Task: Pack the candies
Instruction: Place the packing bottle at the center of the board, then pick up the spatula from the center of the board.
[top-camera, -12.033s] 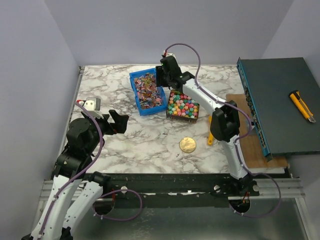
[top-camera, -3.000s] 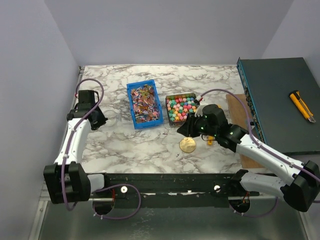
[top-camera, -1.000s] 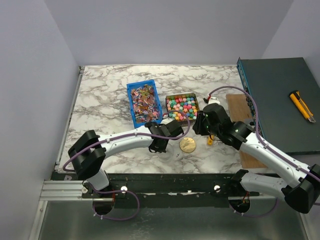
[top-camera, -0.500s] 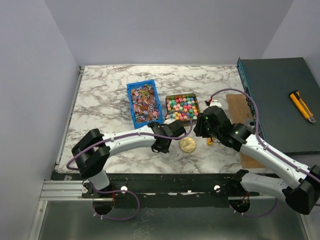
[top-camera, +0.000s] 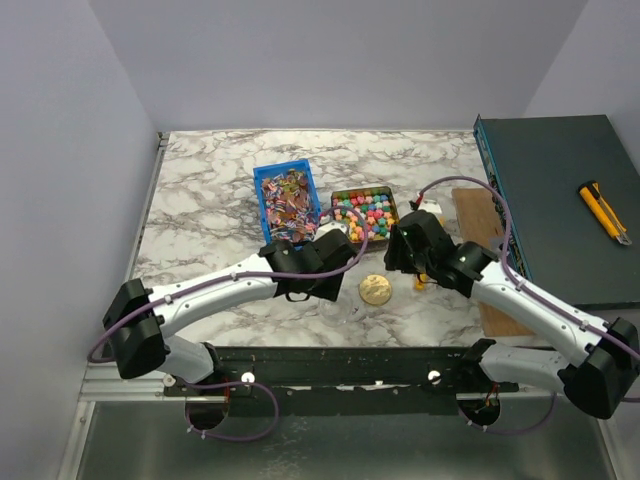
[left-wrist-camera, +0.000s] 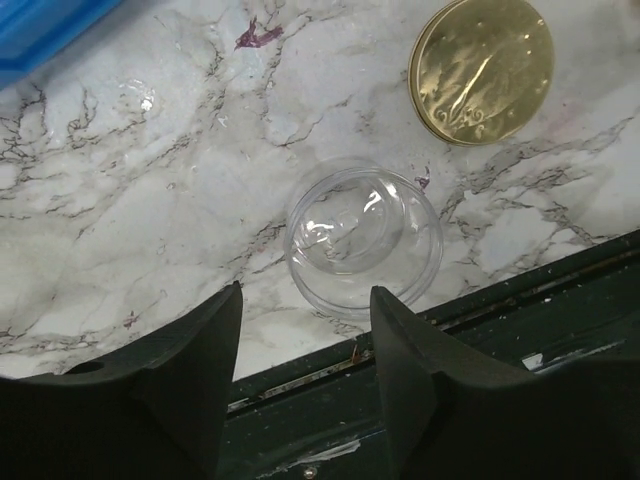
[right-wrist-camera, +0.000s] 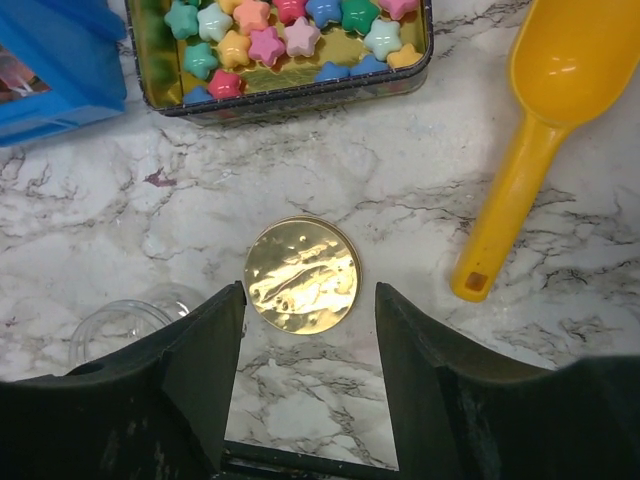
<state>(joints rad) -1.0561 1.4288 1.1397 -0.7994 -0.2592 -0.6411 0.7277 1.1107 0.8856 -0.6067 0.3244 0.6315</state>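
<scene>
Hovering near the front edge of the table (top-camera: 210, 190), both grippers hold their jaws apart and empty: the left gripper (left-wrist-camera: 305, 300) over a clear jar (left-wrist-camera: 364, 236), the right gripper (right-wrist-camera: 309, 295) over a gold lid (right-wrist-camera: 301, 274). The candies (right-wrist-camera: 266, 45) lie just beyond, in a blue bin (right-wrist-camera: 55, 90) and a dark tin (right-wrist-camera: 300, 95).

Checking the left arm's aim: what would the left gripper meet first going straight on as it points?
Most likely the clear jar, which sits just ahead of the open left gripper; the gold lid lies off-line. Depth is uncertain.

Left jaws and right jaws stand parted, empty.
</scene>
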